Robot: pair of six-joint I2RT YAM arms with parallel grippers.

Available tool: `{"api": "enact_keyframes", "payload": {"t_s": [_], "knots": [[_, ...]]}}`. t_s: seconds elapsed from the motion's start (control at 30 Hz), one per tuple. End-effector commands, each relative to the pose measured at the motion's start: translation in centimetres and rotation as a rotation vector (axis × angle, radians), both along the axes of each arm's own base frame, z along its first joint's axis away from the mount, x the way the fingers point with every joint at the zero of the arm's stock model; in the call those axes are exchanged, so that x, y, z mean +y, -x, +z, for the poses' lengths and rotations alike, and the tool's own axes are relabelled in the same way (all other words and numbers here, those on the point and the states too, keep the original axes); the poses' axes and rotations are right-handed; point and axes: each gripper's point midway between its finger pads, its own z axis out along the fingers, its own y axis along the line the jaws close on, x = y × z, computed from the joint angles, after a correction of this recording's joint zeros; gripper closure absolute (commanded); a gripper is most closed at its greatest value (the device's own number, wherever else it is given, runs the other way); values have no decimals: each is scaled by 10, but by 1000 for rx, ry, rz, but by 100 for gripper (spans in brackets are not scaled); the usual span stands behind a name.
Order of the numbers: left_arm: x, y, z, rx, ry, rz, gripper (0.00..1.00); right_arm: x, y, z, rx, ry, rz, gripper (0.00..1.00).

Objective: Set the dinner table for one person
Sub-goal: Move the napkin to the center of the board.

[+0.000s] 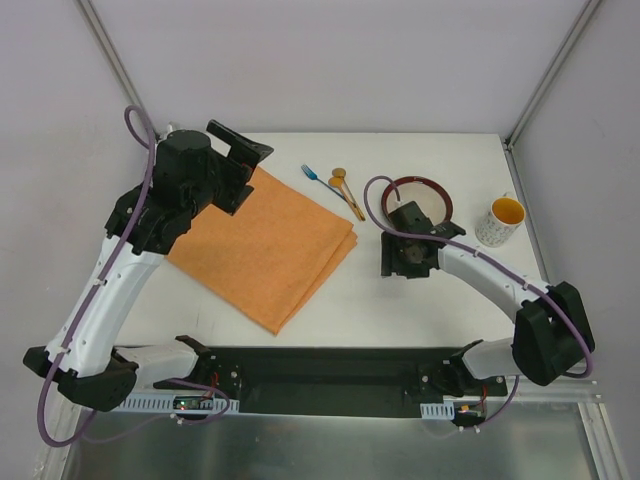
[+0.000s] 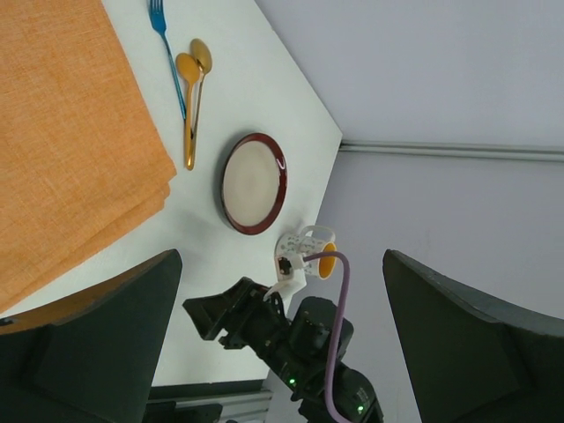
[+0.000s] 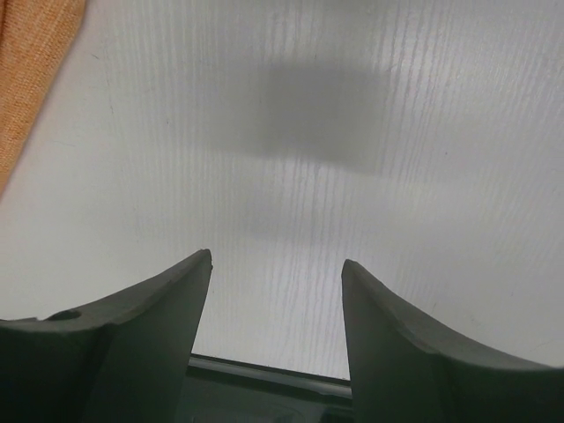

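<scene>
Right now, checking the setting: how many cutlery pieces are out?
3: a blue fork off the orange cloth's far corner; two gold spoons between it and the plate. The arms may hide more.

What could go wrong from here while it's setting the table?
The right gripper hangs open and empty close to the plate, its purple cable looping above the rim; a move could snag or nudge the plate. The blue fork and two gold spoons lie bunched together, so picking one may shift the others. The mug stands near the edge of the table, likely within the right arm's sweep.
</scene>
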Motion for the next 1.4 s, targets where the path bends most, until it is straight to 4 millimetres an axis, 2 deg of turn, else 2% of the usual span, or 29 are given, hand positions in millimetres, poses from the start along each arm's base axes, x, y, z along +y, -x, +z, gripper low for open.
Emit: {"api": "enact_keyframes", "payload": {"t_s": [0.0, 0.03, 0.07, 0.1, 0.17, 0.2, 0.27, 0.3, 0.4, 0.5, 0.57, 0.63, 0.7, 0.73, 0.8, 0.83, 0.87, 0.97, 1.07, 1.13, 1.17, 1.2, 1.27, 1.33, 1.37], "knots": [[0, 4, -7, -24, -83, -73, 1, 1, 0, 28, -22, 1, -15, 36], [1, 10, -13, -24, -103, -99, 1, 2, 4, 33, -27, -4, -1, 36], [1, 13, -23, -23, -153, -136, 1, 4, 4, 48, -60, -22, 6, 35], [1, 17, -46, 13, -195, -169, 1, 0, 13, 54, -50, -9, 12, 34], [-2, 34, -67, 39, -235, -264, 1, 0, 24, 66, -60, -14, 37, 33], [-3, 41, -93, 92, -255, -305, 1, -7, 36, 75, -54, -4, 39, 33], [-5, 62, -112, 132, -257, -381, 1, -13, 53, 80, -38, 7, 51, 33], [-1, 70, -133, 187, -275, -392, 1, -25, 70, 81, -12, 19, 48, 33], [19, 92, -166, 311, -338, -367, 1, -49, 99, 78, 23, 45, 13, 33], [36, 104, -184, 384, -412, -347, 1, -80, 122, 78, -26, 56, -60, 33], [43, 106, -191, 404, -466, -358, 1, -98, 130, 80, -109, 29, -158, 33], [53, 104, -199, 447, -547, -359, 1, -105, 136, 79, -146, -6, -204, 34], [60, 100, -199, 463, -627, -377, 1, -100, 138, 77, -191, -94, -205, 33], [69, 98, -207, 518, -697, -376, 1, -95, 139, 76, -193, -123, -186, 32], [75, 91, -203, 536, -770, -384, 1, -80, 144, 70, -146, -176, -127, 1], [83, 88, -208, 582, -834, -383, 1, -77, 147, 67, -118, -176, -116, 0], [85, 85, -208, 595, -854, -372, 1, -72, 151, 64, -73, -179, -92, 3], [95, 78, -207, 655, -897, -279, 1, -66, 148, 58, -12, -129, -49, 4], [95, 69, -207, 646, -874, -236, 1, -60, 132, 65, -52, -127, -55, 3], [91, 65, -213, 643, -864, -272, 1, -59, 124, 59, -62, -105, -73, 1], [88, 63, -216, 645, -849, -292, 1, -57, 116, 57, -82, -101, -78, 9], [80, 60, -218, 639, -810, -332, 1, -56, 113, 54, -79, -90, -79, 11], [83, 55, -221, 660, -812, -342, 1, -56, 107, 41, -41, -44, -141, 17], [88, 49, -220, 663, -818, -318, 1, -51, 105, 31, 34, -8, -179, 20], [91, 47, -218, 664, -819, -296, 1, -41, 105, 29, 71, -26, -172, 17]]}}
